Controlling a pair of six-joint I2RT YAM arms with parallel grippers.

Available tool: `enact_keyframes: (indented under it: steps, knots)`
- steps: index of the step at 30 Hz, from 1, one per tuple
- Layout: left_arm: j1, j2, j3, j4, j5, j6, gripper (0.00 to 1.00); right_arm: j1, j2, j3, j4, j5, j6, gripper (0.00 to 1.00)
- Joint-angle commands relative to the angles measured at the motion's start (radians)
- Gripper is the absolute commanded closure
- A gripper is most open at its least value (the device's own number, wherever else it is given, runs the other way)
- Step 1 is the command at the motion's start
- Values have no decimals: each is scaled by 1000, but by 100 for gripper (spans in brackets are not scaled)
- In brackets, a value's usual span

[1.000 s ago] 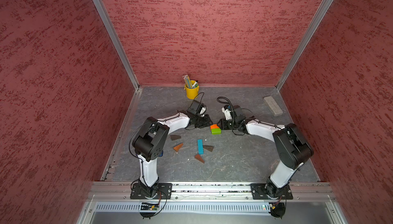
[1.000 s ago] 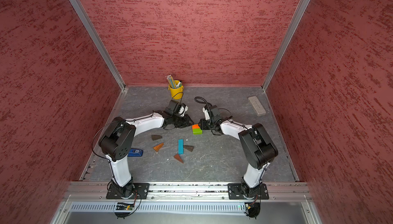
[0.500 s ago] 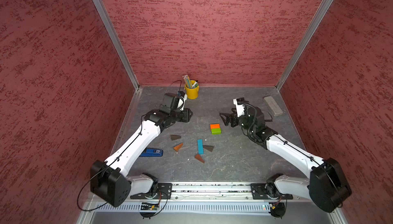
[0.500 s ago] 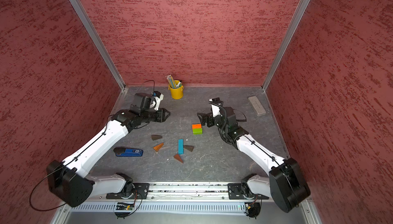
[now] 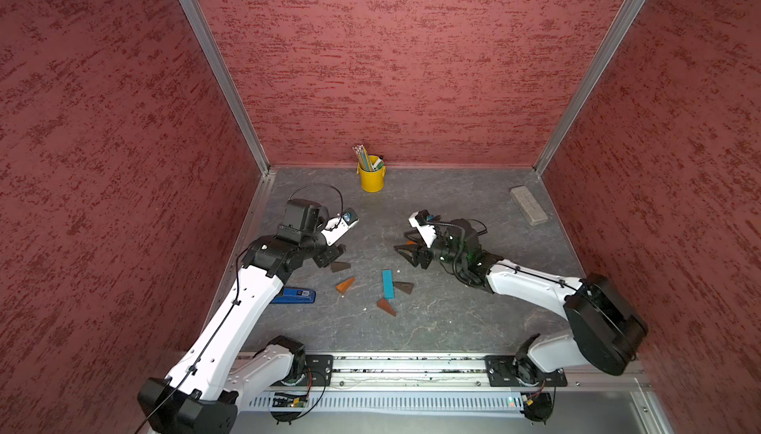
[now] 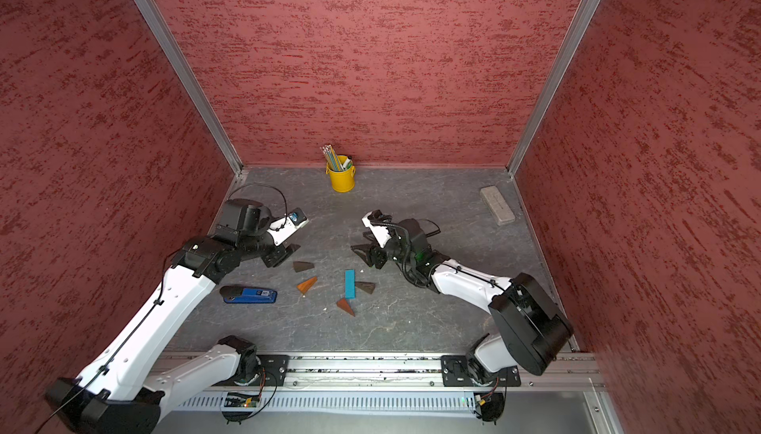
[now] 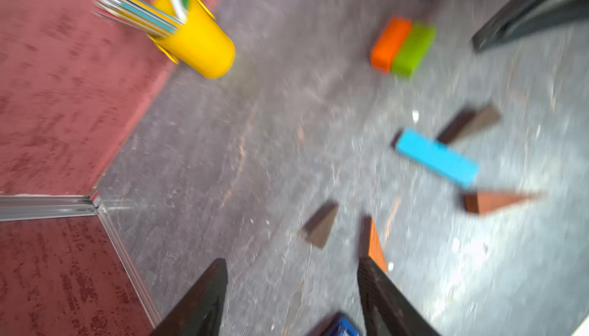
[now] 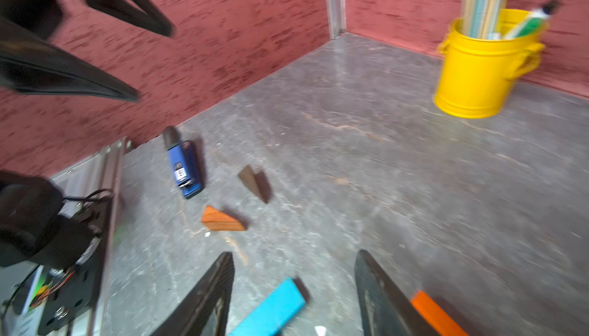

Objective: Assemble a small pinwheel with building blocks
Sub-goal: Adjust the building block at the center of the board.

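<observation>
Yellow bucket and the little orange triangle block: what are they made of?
The yellow bucket looks like painted metal, though it could be plastic: it is smooth and glossy, with a rim at the top and small side handles. The orange triangle wedge looks like stained wood, because faint grain lines run across its top face.

Closed in on three sides by rough red plaster-textured walls (image 5: 391, 61); joined at both back corners by silver aluminium posts (image 5: 215, 65); floored with a mottled grey stone-patterned surface (image 5: 453, 189); bounded along the front edge by a metal rail (image 5: 412, 364); evenly lit.
</observation>
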Motion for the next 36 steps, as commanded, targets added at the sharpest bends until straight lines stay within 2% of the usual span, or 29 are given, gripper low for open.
enact_keyframes:
  steps: [1, 5, 6, 9, 14, 17, 23, 36]
  knots:
    - [38, 50, -17, -93, 75, 214, 37, -10, 17, 53, -115, 173, 14, 37]
    - [33, 28, -64, -53, 71, 224, 37, -18, 18, 32, -253, 307, 63, 38]
    - [31, 22, -71, -52, 69, 219, 37, -41, 9, 13, -261, 286, 108, 39]
    - [29, 8, -107, -56, 28, 230, 37, -158, 3, -48, -248, 146, 258, 56]
    - [24, -15, -140, -40, 16, 210, 37, -186, -61, -58, -353, 245, 263, 60]
    - [24, -31, -153, -24, 20, 209, 37, -195, -24, -34, -426, 279, 259, 65]
    - [24, -45, -159, -26, 22, 199, 37, -197, 106, 9, -476, 305, 259, 66]
    - [27, -66, -179, -38, 22, 196, 37, -196, 195, 46, -425, 240, 262, 66]
